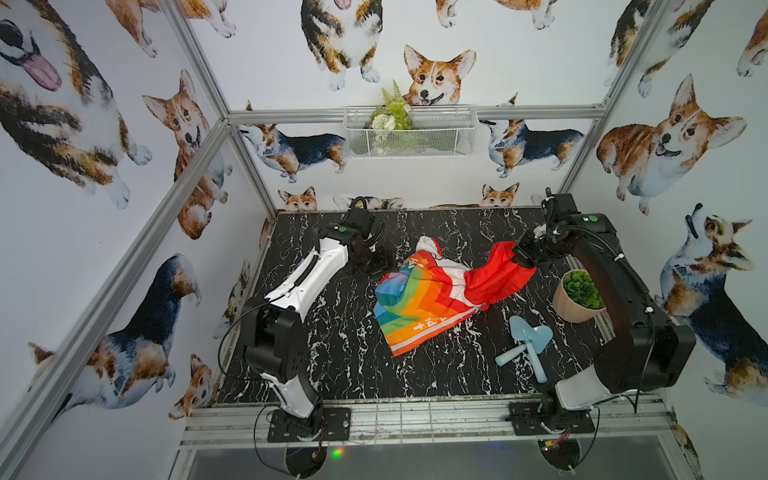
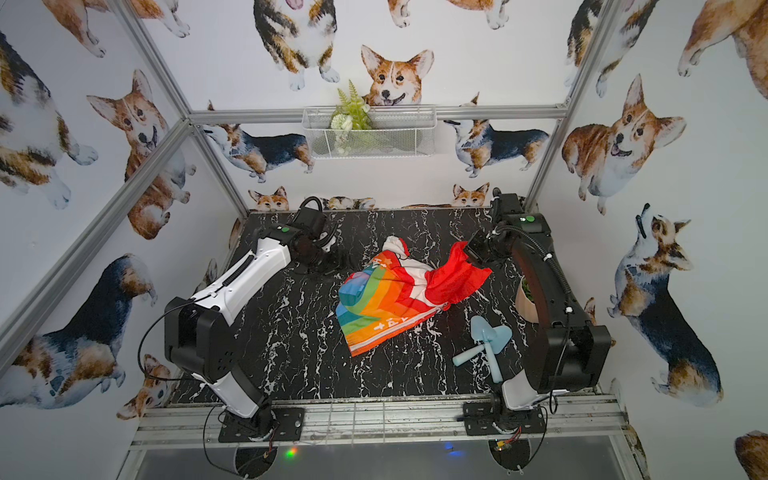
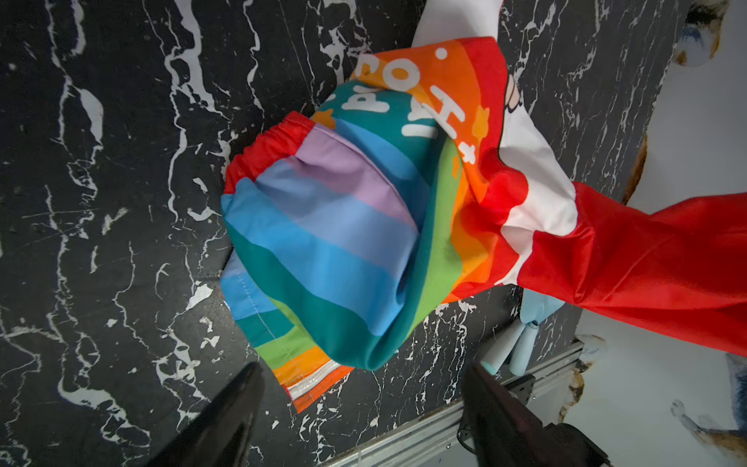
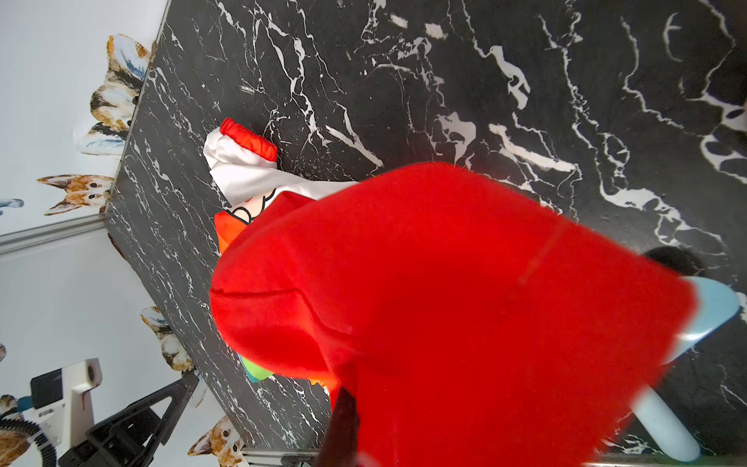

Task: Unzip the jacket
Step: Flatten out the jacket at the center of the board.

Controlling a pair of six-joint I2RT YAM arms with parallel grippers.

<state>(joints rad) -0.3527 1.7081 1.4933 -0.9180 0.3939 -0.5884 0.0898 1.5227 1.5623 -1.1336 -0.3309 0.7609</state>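
The jacket (image 1: pixel 428 299) lies crumpled mid-table (image 1: pixel 332 353), its red hood (image 1: pixel 503 270) held up to the right by the right gripper (image 1: pixel 523 257) clamped on it, while the left gripper (image 3: pixel 364 374) hangs just beyond its far-left edge, jaws apart and empty.

- jacket (image 1: pixel 432 299): we cannot find its zipper among the bunched folds.
- hood (image 4: pixel 444 303): blurred in the right wrist view, covering the right gripper (image 1: pixel 518 259) tips.
- blue trowels (image 3: pixel 525 335): partly behind the jacket in the wrist views.
- potted plant (image 2: pixel 523 305), beyond the hood: we see a sliver past the right arm.
- left gripper (image 3: pixel 364 368): fingers cut by the picture's edge.
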